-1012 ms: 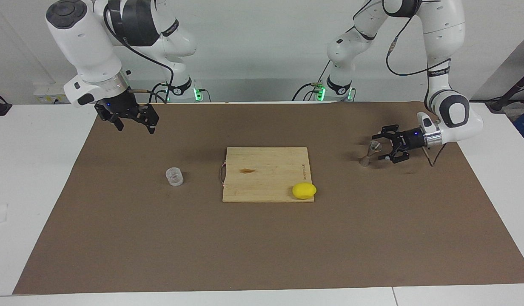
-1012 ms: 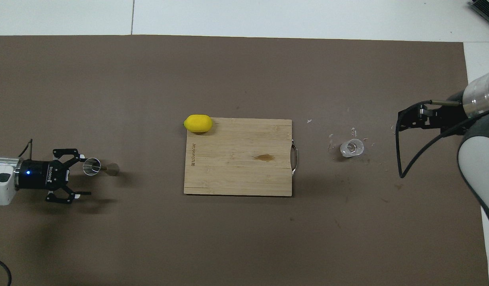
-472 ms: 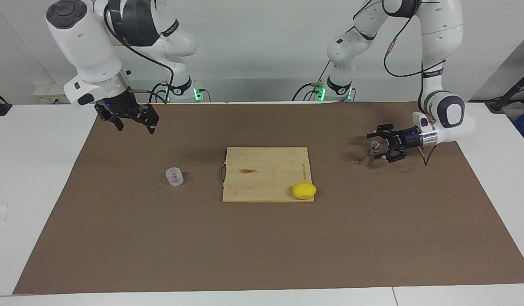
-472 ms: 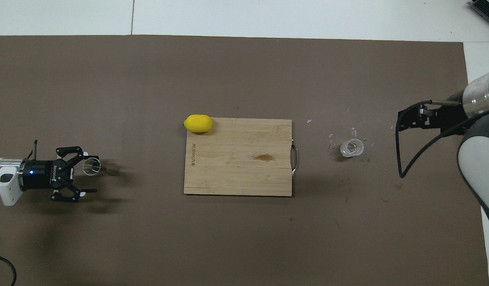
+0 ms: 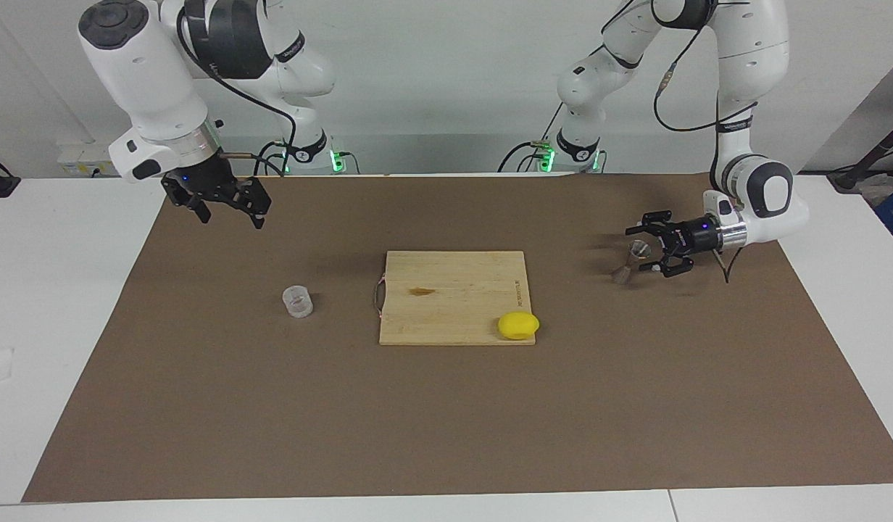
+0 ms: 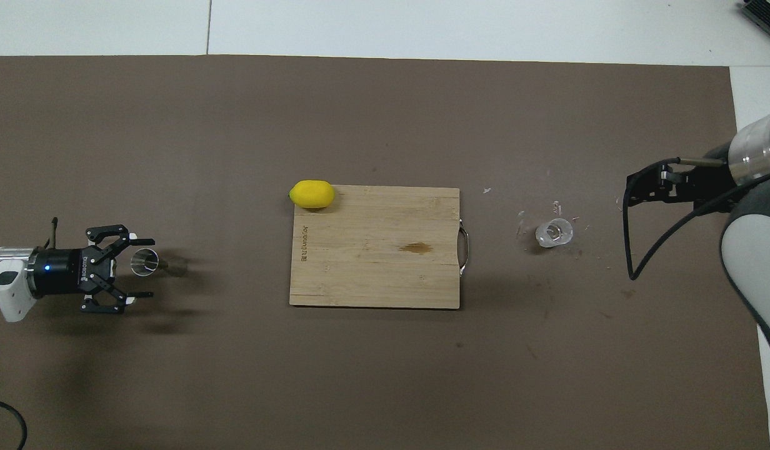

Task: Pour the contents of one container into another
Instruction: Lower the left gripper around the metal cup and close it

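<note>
Facing view: the small clear squat cup [image 5: 297,301] stands on the brown mat [image 5: 446,420] toward the right arm's end, beside the wooden cutting board [image 5: 454,297]. The right gripper [image 5: 227,215] hangs spread, empty, well apart. At the left arm's end, the silver hourglass-shaped metal jigger [image 5: 631,262] stands upright between the left gripper's [image 5: 649,250] released fingers.

I am making out only two bits of writing. A line of engraved lettering is running along one short edge of the cutting board [image 6: 374,246], the edge toward my left arm's end of the table, near the lemon [image 6: 312,194]; its letters are showing too small for me to read. White lettering is also sitting on the black body of my left gripper [image 6: 138,269], and I cannot tell what it is saying.
</note>
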`<action>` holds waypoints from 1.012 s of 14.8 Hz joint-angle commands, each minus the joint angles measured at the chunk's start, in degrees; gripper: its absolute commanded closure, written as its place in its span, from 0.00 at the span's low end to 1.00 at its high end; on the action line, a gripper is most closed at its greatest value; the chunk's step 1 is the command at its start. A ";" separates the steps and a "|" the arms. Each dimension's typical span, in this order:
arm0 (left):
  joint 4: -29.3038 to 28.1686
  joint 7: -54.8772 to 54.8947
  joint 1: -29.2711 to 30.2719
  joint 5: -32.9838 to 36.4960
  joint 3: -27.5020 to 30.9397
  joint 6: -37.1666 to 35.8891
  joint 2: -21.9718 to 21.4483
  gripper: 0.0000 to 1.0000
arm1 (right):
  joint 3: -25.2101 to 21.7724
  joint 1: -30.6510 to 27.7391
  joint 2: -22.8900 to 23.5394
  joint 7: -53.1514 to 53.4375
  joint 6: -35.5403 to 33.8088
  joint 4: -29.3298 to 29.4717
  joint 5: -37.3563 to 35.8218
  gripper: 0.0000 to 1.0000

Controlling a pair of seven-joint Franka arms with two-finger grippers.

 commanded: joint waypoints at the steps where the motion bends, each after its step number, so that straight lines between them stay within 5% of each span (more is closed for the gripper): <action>1: -0.46 0.88 0.17 -1.46 0.37 -1.16 -1.10 0.00 | 0.27 -0.38 -1.34 0.80 0.43 -1.43 -0.29 0.00; 12: 0.15 0.79 0.08 -2.61 0.55 -1.25 -1.02 0.08 | 0.27 -0.38 -1.34 0.80 0.43 -1.43 -0.29 0.00; 15: 0.15 0.70 0.08 -2.61 0.55 -1.25 -1.02 0.27 | 0.27 -0.38 -1.34 0.89 0.43 -1.43 -0.29 0.00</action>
